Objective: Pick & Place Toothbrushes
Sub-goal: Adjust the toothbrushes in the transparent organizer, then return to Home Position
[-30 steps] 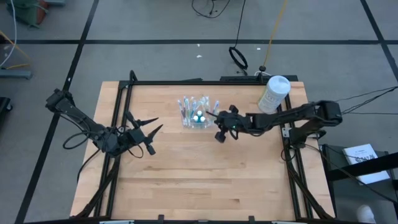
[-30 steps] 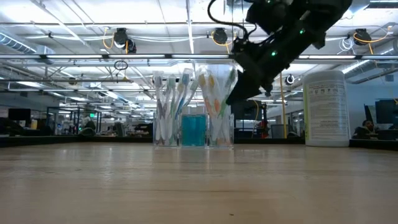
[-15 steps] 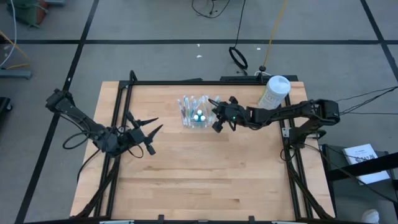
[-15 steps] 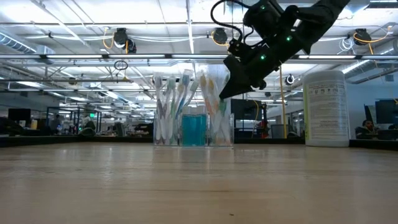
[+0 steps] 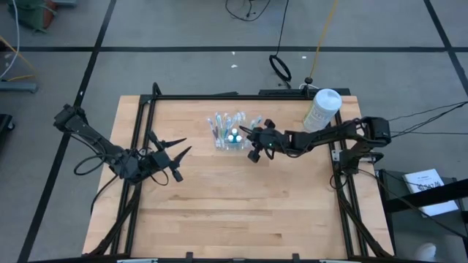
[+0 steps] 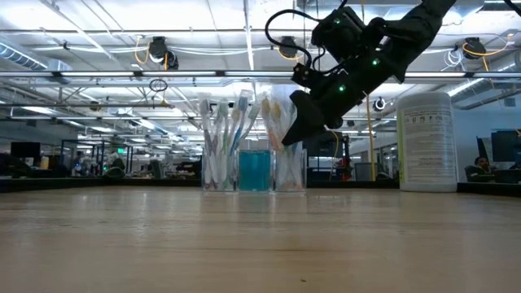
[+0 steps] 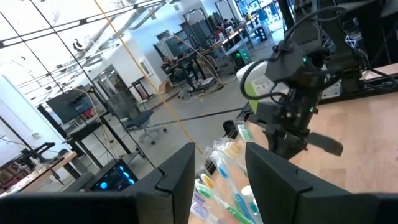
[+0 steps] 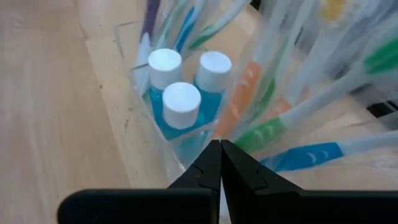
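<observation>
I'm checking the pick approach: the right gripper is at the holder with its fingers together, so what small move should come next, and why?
Probably open the right gripper before going lower. Its fingers are shut, tips touching, right above the clear holder beside the toothbrushes, so it cannot take a handle as it stands. The left gripper waits open near the table's left edge.

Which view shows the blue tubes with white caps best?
The right wrist view: all three blue tubes show up close. The low view shows only a blue block behind clear plastic, the high view tiny white dots, the left wrist view barely one cap.
</observation>
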### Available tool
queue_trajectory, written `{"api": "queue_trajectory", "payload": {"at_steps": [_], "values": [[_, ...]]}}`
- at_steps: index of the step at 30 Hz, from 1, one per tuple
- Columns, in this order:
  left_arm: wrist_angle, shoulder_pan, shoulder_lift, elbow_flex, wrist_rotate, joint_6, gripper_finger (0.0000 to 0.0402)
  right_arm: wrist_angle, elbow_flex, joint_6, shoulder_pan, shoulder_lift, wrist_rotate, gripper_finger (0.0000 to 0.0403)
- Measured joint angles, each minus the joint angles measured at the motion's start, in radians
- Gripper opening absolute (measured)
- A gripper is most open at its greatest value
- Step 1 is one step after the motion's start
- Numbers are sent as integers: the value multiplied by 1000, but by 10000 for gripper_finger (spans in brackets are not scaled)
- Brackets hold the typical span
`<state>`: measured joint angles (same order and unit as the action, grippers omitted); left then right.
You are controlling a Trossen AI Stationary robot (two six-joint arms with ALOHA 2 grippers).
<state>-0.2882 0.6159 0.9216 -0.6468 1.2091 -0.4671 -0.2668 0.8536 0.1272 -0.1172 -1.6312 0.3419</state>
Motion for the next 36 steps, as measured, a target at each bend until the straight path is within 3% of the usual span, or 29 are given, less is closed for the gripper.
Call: {"api": "queue_trajectory", "payload": {"at_steps": [8, 14, 18, 22, 28, 31, 36], "values": [[-1, 0, 0, 0, 4, 2, 147, 40, 0, -68, 35, 151, -18, 0], [-42, 2, 0, 0, 12, -61, 147, 129, -1, -119, 54, 322, -126, 0], [-112, 29, -11, 0, 95, -89, 147, 210, -1, -154, 54, 456, -195, 0], [-114, 68, -63, 0, 131, -137, 147, 294, -1, -180, 54, 596, -271, 0], [-104, 148, -235, 0, 88, -201, 147, 442, -1, -271, 53, 793, -435, 0], [-24, 189, -349, 0, 39, -162, 147, 473, -1, -275, 53, 871, -516, 0], [330, 224, -530, 0, -106, 46, 147, 464, -60, -278, 53, 972, -612, 0]]}}
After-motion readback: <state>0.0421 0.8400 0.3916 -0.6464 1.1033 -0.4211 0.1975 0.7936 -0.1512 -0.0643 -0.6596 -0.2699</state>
